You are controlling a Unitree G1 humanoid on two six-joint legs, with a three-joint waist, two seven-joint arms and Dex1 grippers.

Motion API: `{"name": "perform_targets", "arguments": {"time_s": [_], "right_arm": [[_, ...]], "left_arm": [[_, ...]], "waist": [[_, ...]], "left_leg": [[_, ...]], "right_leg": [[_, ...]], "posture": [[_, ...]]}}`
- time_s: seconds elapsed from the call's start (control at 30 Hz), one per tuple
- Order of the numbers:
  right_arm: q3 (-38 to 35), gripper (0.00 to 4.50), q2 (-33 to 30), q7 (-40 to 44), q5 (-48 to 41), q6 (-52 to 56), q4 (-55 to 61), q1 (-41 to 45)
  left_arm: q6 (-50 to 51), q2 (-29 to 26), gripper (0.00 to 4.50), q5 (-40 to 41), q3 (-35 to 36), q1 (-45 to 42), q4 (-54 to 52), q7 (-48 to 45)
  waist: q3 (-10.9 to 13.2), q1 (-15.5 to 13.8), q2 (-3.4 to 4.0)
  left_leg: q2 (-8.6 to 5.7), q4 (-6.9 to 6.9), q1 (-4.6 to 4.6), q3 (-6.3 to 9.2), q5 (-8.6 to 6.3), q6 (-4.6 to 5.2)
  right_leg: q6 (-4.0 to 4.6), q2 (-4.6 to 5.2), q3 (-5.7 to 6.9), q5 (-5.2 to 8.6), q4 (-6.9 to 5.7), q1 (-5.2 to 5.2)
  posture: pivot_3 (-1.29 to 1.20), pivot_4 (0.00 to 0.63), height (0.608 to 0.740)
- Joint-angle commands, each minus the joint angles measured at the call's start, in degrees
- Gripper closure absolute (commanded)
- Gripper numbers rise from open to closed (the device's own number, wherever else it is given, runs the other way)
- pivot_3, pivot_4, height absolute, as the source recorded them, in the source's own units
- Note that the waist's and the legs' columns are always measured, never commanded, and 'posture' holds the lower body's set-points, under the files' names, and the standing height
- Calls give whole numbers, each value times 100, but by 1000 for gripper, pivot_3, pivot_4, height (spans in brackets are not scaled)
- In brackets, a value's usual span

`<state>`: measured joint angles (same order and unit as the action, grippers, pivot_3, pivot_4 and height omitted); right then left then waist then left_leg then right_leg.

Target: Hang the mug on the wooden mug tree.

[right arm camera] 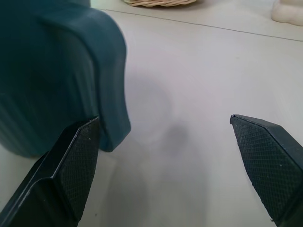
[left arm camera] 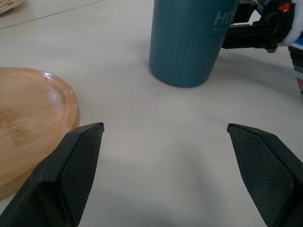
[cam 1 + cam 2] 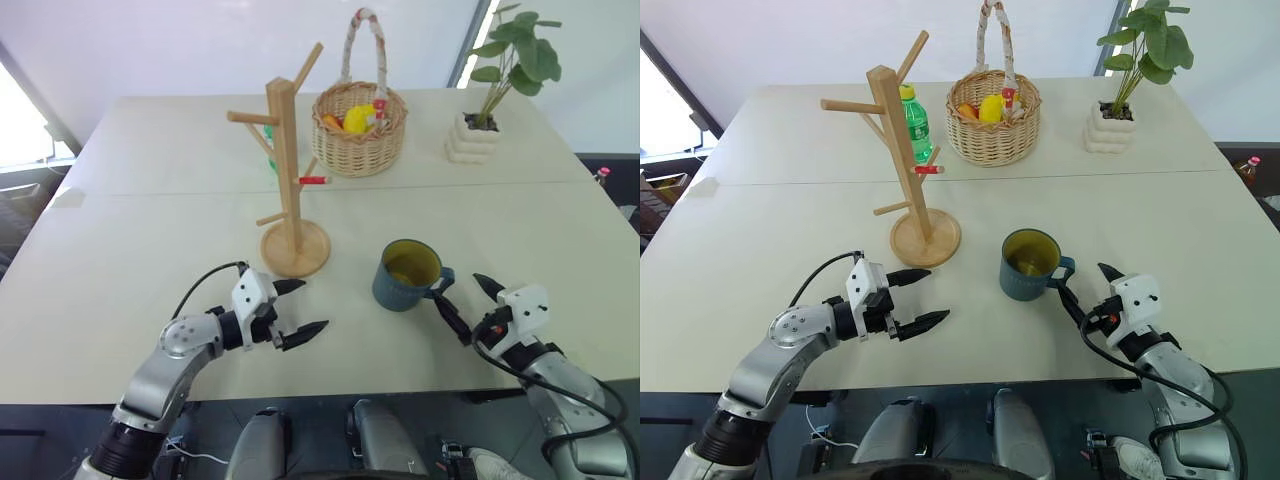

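Observation:
The teal-blue mug [image 3: 408,275] with a yellow inside stands upright on the table, its loop handle [image 1: 112,75] turned toward my right gripper. The wooden mug tree [image 3: 288,170] stands just to its left on a round disc base [image 2: 28,118], with all its pegs bare. My right gripper [image 3: 458,290] is open just right of the mug, one finger [image 1: 71,165] close by the handle and nothing between the two fingers. Open as well, my left gripper [image 3: 312,306] hovers in front of the tree's base and points toward the mug [image 2: 189,42].
A wicker basket [image 3: 358,130] holding fruit sits behind the tree, with a green bottle [image 3: 915,122] beside it. A potted plant [image 3: 490,100] stands at the back right. The table's front edge [image 3: 330,385] runs just under both arms.

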<state>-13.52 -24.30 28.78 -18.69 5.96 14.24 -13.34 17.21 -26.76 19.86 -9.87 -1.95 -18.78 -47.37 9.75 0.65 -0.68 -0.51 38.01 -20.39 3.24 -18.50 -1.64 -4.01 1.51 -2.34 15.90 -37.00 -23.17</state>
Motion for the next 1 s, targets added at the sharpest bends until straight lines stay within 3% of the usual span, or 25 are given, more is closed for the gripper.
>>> {"name": "perform_targets", "arguments": {"time_s": [0.03,0.1,0.2,0.43,0.6,0.73,0.83,1.0], "right_arm": [[-4,48,89,-91,50,-97,-56,142],[31,48,175,-146,75,-103,-131,210],[119,864,245,-147,109,-131,-201,262],[244,4442,315,-85,48,-100,-131,297],[381,4442,215,-101,136,38,269,287],[1042,4442,-489,241,975,89,911,614],[1479,4442,-988,475,1438,299,1355,1314],[1817,4442,-1170,571,1598,1271,1869,2765]], "left_arm": [[-19,-40,0,162,68,56,-323,-64],[2,-42,0,174,48,65,-368,-42],[24,-16,0,162,14,68,-395,-2],[53,-13,0,167,46,120,-444,52],[58,-11,0,186,151,304,-472,145],[-154,4,0,99,344,396,-197,265],[-333,11,0,23,509,338,46,348],[-506,-43,0,66,750,239,170,368]], "waist": [[0,-1,0],[0,-1,0],[0,1,1],[0,-1,1],[0,7,1],[2,21,4],[3,29,5],[4,-5,-1]], "left_leg": [[0,0,0,0,0,0],[-1,0,0,0,0,0],[0,0,0,0,0,0],[-1,0,0,0,0,0],[0,0,0,0,0,0],[0,0,1,0,0,0],[0,4,3,2,1,1],[0,7,0,10,1,1]], "right_leg": [[0,0,0,0,0,0],[0,0,0,0,0,0],[0,-1,0,0,0,0],[0,-1,1,0,-1,0],[0,-1,1,0,-1,0],[0,-1,0,0,-2,-1],[0,-6,2,0,-3,0],[-1,-8,9,0,-4,-1]], "posture": [[0,150,740],[0,150,740],[0,150,740],[0,150,740],[0,150,740],[0,150,740],[0,150,740],[0,150,740]]}}
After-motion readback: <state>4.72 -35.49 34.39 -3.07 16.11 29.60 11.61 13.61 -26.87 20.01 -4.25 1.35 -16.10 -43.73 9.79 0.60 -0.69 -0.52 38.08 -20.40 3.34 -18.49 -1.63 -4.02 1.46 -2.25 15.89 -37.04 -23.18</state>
